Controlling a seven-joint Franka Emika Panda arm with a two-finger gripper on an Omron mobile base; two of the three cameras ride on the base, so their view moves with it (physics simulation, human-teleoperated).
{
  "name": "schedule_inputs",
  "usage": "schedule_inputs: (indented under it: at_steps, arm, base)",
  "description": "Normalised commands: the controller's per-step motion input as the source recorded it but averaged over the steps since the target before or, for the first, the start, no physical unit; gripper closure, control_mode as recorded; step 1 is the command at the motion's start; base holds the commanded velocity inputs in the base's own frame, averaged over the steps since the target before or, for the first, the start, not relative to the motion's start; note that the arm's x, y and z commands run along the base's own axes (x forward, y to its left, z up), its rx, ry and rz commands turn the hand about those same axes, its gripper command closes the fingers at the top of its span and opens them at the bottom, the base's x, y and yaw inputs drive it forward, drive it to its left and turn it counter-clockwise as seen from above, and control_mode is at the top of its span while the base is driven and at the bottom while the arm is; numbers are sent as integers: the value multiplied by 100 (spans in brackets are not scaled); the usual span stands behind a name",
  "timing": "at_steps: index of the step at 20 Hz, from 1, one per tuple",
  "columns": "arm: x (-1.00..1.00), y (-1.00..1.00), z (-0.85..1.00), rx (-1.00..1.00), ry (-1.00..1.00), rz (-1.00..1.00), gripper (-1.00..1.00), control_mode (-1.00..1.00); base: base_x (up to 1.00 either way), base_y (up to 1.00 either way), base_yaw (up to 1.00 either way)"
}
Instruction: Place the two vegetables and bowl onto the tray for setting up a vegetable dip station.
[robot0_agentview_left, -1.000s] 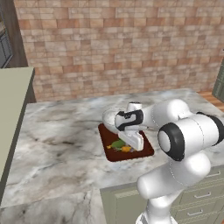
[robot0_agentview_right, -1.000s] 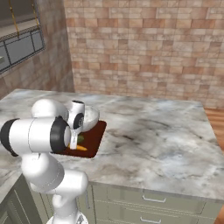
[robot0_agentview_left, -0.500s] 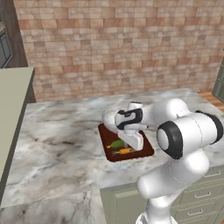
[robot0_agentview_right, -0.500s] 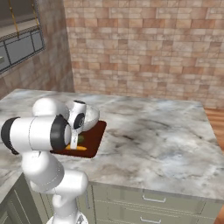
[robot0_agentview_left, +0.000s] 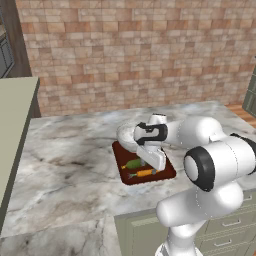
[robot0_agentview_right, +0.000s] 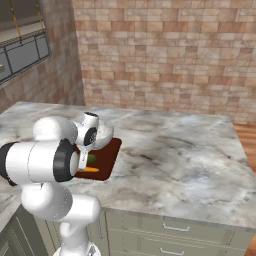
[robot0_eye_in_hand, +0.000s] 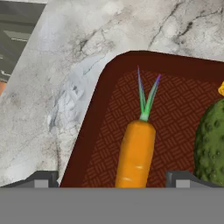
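Marble bench (robot0_agentview_left: 70, 165) carries everything; brick wall behind it in both base views. Left base view: my white arm reaches over the dark red-brown tray (robot0_agentview_left: 170, 173) near the bench's front edge. Bowl (robot0_agentview_left: 126, 136) sits at the tray's far end, partly hidden by my wrist; whether it rests fully on the tray I cannot tell from here. Right base view shows the bowl (robot0_agentview_right: 102, 135) from the other side, at the far edge of the tray (robot0_agentview_right: 107, 157), again half behind my arm.

Cucumber (robot0_agentview_left: 133, 163) lies on the tray, carrot (robot0_agentview_left: 144, 173) just beside it toward the front. Right base view gives only a green sliver of cucumber (robot0_agentview_right: 91, 158) and the orange carrot (robot0_agentview_right: 90, 169) past my forearm.

Hand view is the close one: carrot (robot0_eye_in_hand: 134, 155) lies flat on the ribbed tray (robot0_eye_in_hand: 100, 113) floor, green tip pointing away from me; bumpy cucumber (robot0_eye_in_hand: 211, 140) at the right edge, apart from the carrot. Jaws (robot0_eye_in_hand: 112, 179) stand spread wide, released, one tip on each side of the carrot, neither touching it. Tray corner and bare marble beyond.
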Motion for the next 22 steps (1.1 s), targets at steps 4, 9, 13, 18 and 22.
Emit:
schedule_inputs:
  at_steps: [4,9,13,18,22]
  arm:
    - [-28,0,30,0,0,-13,-100,-100]
    - [-33,0,27,0,0,-21,-100,-100]
    - [-34,0,30,0,0,-27,-100,-100]
    - [-38,0,28,0,0,-32,-100,-100]
    - [-39,0,27,0,0,-36,-100,-100]
  base:
    - [0,0,0]
    - [0,0,0]
    - [0,0,0]
    - [0,0,0]
    - [0,0,0]
